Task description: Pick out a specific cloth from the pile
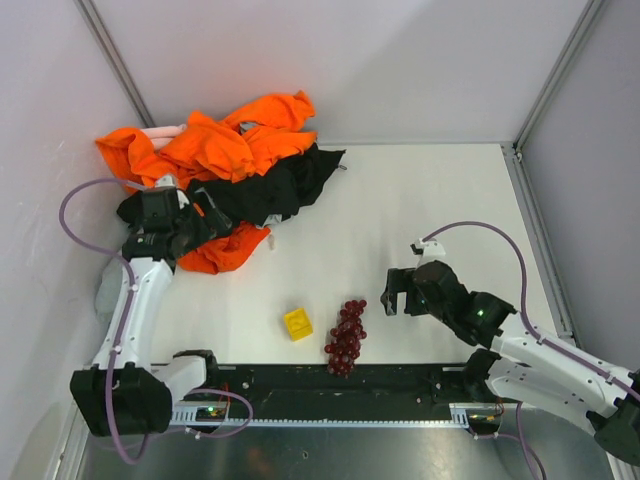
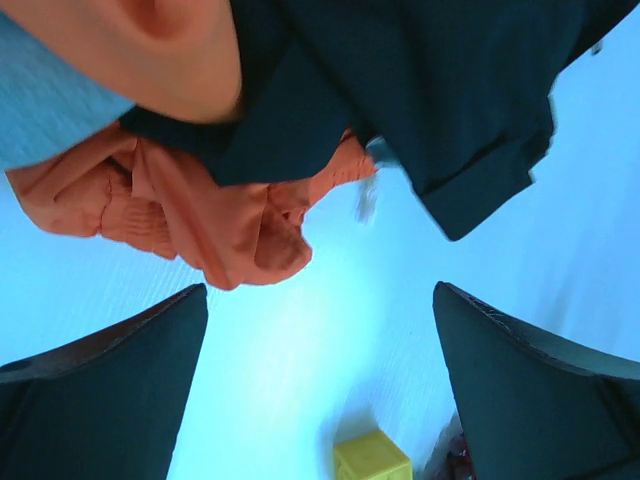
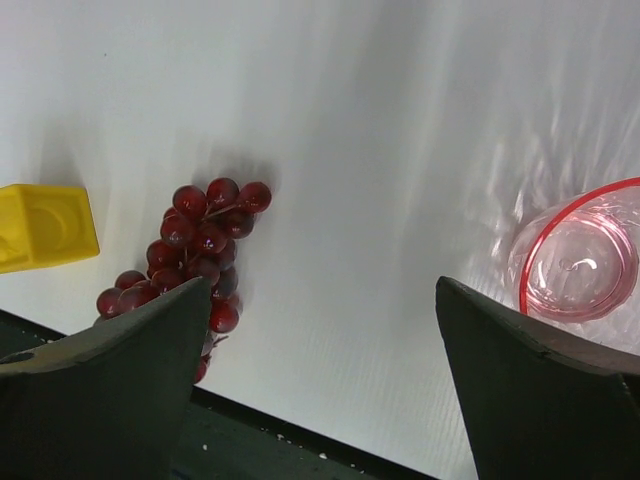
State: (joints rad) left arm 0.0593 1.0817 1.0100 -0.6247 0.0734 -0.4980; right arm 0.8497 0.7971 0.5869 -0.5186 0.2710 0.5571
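Observation:
The pile lies at the back left: a bright orange garment on top, with a black garment below it. The deep red-orange cloth sticks out from under the black one at the pile's near edge. In the left wrist view the cloth lies bunched under the black garment, with a pale blurred cord beside it. My left gripper hangs over this edge, open and empty. My right gripper is open and empty, far to the right.
A yellow block and a bunch of dark red grapes lie near the front edge. The right wrist view also shows a pink clear cup. A grey piece lies at the pile's left. Walls close in on three sides.

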